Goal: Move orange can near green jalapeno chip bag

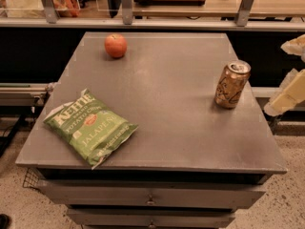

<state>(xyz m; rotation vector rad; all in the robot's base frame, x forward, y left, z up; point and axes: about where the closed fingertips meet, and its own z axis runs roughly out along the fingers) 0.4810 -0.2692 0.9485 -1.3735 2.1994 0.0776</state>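
The orange can (232, 84) stands upright on the grey table (167, 89), near its right edge. The green jalapeno chip bag (89, 127) lies flat at the table's front left corner, far from the can. My gripper (293, 70) is at the right edge of the view, off the table's right side and to the right of the can, not touching it. Its two pale fingers (288, 97) stand apart, open and empty. Most of the arm is out of view.
A round orange-red apple (116, 45) sits at the table's back left. A shelf with metal posts (143, 20) runs behind the table. Drawers (151, 199) are below the table's front edge.
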